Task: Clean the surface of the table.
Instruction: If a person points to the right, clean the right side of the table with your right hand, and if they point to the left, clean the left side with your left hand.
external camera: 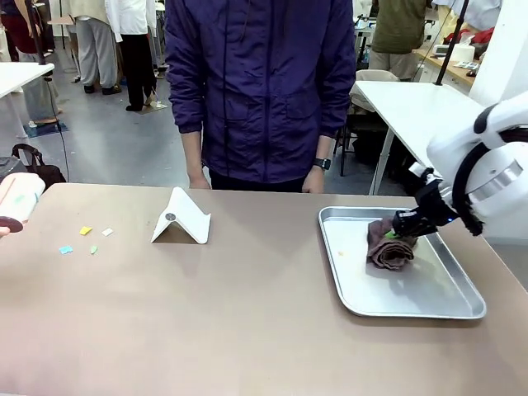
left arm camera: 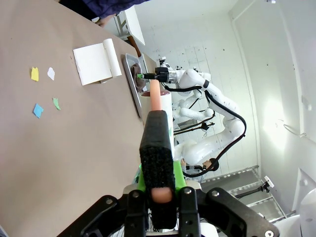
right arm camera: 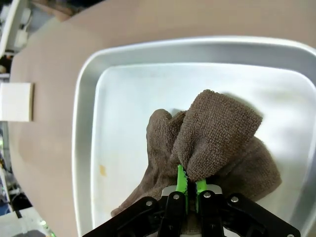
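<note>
Right gripper (external camera: 391, 234) clenched on brown cloth (external camera: 389, 252) in tray (external camera: 429, 305), table's (external camera: 247, 313) right edge; left gripper (left arm camera: 158, 128) grasps pink-handled roller (left arm camera: 155, 96).

The bench (external camera: 247, 313) top is smooth, matt brown-taupe; the tray (external camera: 462, 309) near its right edge is bare metal with a soft shine. The cloth (external camera: 389, 247) in it is nubbly brown terry, the scraps (external camera: 85, 230) near the left edge look like thin paper, and the tool (left arm camera: 158, 148) has a coarse, grainy black sleeve.
</note>
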You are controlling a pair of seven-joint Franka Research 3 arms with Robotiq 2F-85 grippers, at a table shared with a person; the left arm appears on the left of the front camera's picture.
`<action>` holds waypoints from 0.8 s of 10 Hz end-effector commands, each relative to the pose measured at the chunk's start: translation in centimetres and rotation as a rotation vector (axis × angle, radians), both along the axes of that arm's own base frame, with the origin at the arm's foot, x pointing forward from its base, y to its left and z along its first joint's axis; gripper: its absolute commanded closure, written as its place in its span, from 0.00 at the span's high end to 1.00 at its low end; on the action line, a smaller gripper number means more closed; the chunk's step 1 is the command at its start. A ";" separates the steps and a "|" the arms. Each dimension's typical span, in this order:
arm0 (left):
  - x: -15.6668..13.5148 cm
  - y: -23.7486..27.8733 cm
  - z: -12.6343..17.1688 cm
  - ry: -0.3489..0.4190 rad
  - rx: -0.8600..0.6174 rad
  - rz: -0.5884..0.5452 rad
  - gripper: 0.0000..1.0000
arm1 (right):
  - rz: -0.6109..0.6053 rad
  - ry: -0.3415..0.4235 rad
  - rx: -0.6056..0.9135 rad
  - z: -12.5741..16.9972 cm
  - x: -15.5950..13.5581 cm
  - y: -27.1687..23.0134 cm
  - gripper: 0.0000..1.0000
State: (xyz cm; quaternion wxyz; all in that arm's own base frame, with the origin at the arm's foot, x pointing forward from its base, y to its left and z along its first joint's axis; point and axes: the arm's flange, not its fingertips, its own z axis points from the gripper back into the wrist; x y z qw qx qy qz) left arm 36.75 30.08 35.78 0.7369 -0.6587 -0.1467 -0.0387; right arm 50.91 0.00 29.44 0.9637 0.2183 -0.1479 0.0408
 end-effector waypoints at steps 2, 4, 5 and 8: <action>-0.2 -0.1 0.5 0.014 -0.002 -0.001 0.00 | -0.093 -0.018 0.041 -0.2 -1.7 -2.4 0.07; -0.2 -0.1 0.5 0.014 -0.002 -0.001 0.00 | -0.093 -0.028 0.056 -0.2 -1.6 -2.3 0.07; -0.2 -0.1 0.5 0.014 -0.002 -0.001 0.00 | -0.090 -0.024 0.059 -0.3 -1.5 -2.2 0.07; -0.2 -0.1 0.5 0.014 -0.002 -0.001 0.00 | -0.024 -0.090 0.313 3.5 -3.4 -3.0 0.07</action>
